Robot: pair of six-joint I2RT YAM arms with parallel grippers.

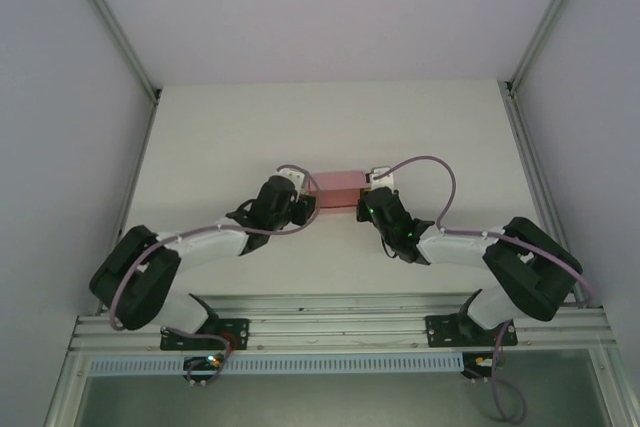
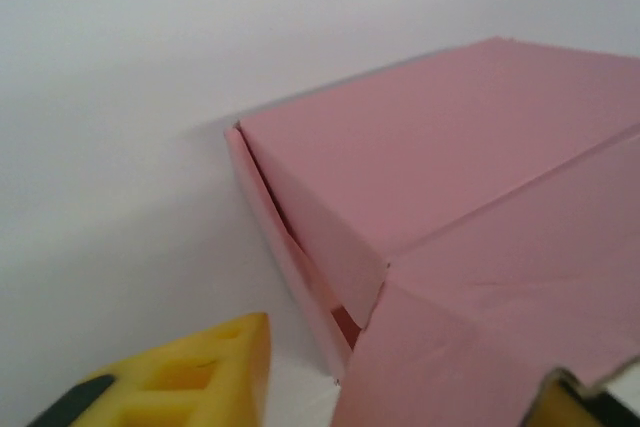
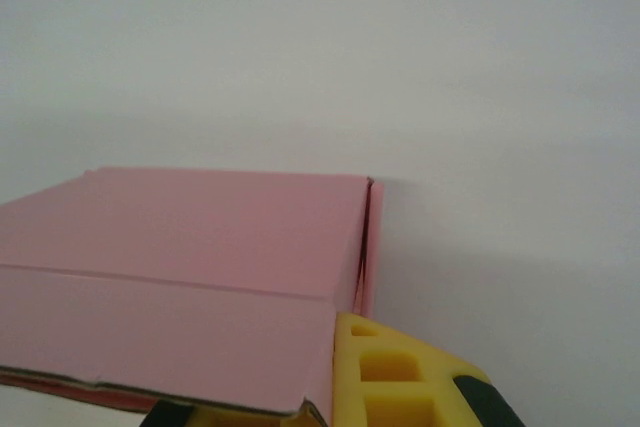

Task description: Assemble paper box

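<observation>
While its top panels lie folded flat, the paper box (image 1: 335, 187) sits as a low pink rectangle near the middle of the white table (image 1: 330, 117), between the two arms. Seen from the left wrist, the box (image 2: 450, 147) has an end flap standing slightly off its body, leaving a thin dark gap. The left gripper (image 1: 306, 204) is at the box's left end, jaws parted and holding nothing: one yellow finger (image 2: 210, 372) is clear of the card and the other is at the card's lower edge. The right gripper (image 1: 366, 209) is at the right end, its fingers (image 3: 400, 377) closed together at the box's (image 3: 200, 237) near corner; I cannot tell whether card is pinched between them.
</observation>
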